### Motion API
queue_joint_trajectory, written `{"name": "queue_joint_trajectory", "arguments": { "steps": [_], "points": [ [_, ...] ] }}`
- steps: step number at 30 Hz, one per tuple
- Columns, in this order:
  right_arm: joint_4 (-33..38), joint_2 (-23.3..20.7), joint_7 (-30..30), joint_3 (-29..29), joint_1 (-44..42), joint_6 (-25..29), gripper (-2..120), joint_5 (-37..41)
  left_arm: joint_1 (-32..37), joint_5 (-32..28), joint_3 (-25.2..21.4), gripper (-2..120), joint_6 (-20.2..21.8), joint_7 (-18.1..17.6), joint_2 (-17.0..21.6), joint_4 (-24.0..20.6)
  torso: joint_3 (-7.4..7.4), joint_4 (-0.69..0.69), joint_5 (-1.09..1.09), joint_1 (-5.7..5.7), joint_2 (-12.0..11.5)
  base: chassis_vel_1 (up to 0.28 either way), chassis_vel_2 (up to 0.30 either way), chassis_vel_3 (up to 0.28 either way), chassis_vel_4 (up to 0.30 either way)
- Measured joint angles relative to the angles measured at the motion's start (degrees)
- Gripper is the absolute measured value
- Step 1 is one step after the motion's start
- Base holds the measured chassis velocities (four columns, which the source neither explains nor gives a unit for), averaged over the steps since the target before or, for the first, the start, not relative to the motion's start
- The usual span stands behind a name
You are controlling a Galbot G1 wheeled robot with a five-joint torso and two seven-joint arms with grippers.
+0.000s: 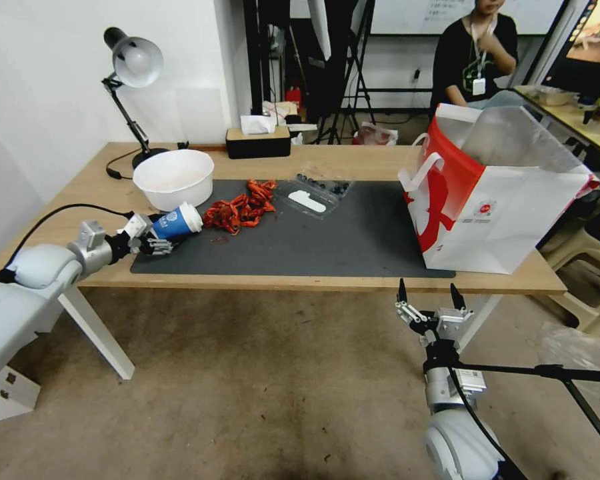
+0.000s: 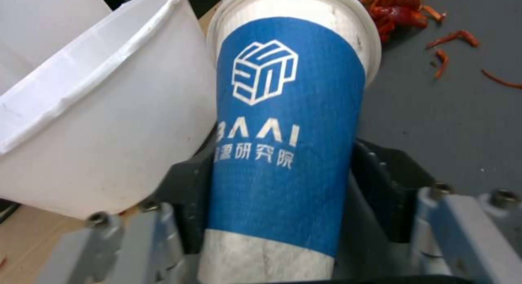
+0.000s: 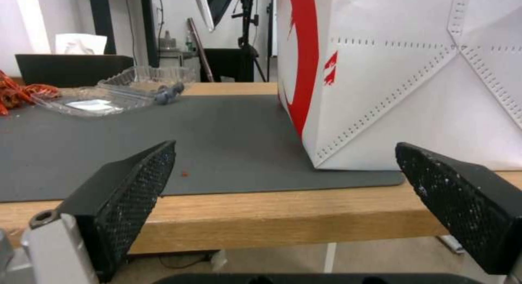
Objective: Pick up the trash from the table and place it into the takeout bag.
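A blue cup [image 1: 177,223] with a white lid lies tilted at the left end of the dark mat [image 1: 327,243] on the table [image 1: 353,160]. My left gripper [image 1: 150,243] is closing on its lower part. In the left wrist view the blue cup [image 2: 288,133] sits between the fingers of my left gripper [image 2: 283,161], against a white bowl [image 2: 98,125]. Red shells [image 1: 240,208] lie just past the cup's lid. The takeout bag [image 1: 493,193] stands open at the mat's right end. My right gripper [image 1: 430,297] hangs open and empty below the table's front edge, in front of the takeout bag [image 3: 424,80].
The white bowl [image 1: 173,177] stands behind the cup. A clear plastic tray [image 1: 313,195] lies at the mat's middle back. A desk lamp [image 1: 133,67] and a black tissue box [image 1: 258,141] stand along the far edge. A plastic chair [image 1: 587,267] is to the right of the table.
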Motion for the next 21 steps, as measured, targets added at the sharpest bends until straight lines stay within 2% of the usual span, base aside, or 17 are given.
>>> {"name": "queue_joint_trajectory", "arguments": {
  "steps": [7,9,11,13,14,17,21],
  "points": [
    [0.1,0.0,0.0,0.0,-0.2,0.1,100,-0.1,0.2,-0.1,-0.8,31,-2.2,1.4,0.6,-1.0,0.00,-0.01,0.00,0.00,0.0,0.000,0.000,0.000,0.000],
    [0.2,0.0,0.1,0.0,-0.3,0.1,100,-0.1,0.4,-0.8,-1.7,20,-2.5,1.6,0.9,-2.6,0.00,-0.01,0.00,0.00,0.0,0.000,0.000,0.000,0.000],
    [0.2,0.0,0.1,0.1,-0.3,0.2,100,-0.1,0.5,-1.2,-2.2,18,-2.5,1.8,1.1,-3.4,0.00,-0.01,0.00,0.00,0.0,0.000,0.000,0.000,0.000],
    [0.2,0.0,0.1,0.1,-0.3,0.2,100,-0.2,0.5,-2.9,-2.7,9,-2.4,2.1,1.9,-6.6,0.00,0.00,0.00,0.00,0.0,0.000,0.000,0.000,0.000],
    [0.2,0.0,0.1,0.1,-0.3,0.2,100,-0.2,0.5,-2.9,-2.7,9,-2.4,2.1,1.9,-6.6,0.00,0.00,0.00,0.00,0.0,0.000,0.000,0.000,0.000],
    [0.1,0.1,0.1,0.0,-0.2,0.2,100,-0.2,-1.5,-6.0,-1.2,0,-1.4,2.1,2.6,-11.5,0.00,0.00,0.01,0.00,0.0,0.000,0.000,0.000,0.000],
    [0.1,0.2,0.1,-0.1,-0.1,0.2,100,-0.4,-4.2,-8.7,1.0,0,-0.3,1.9,2.5,-14.3,0.00,-0.01,0.01,0.00,0.0,0.000,0.000,0.000,0.000]
  ]
}}
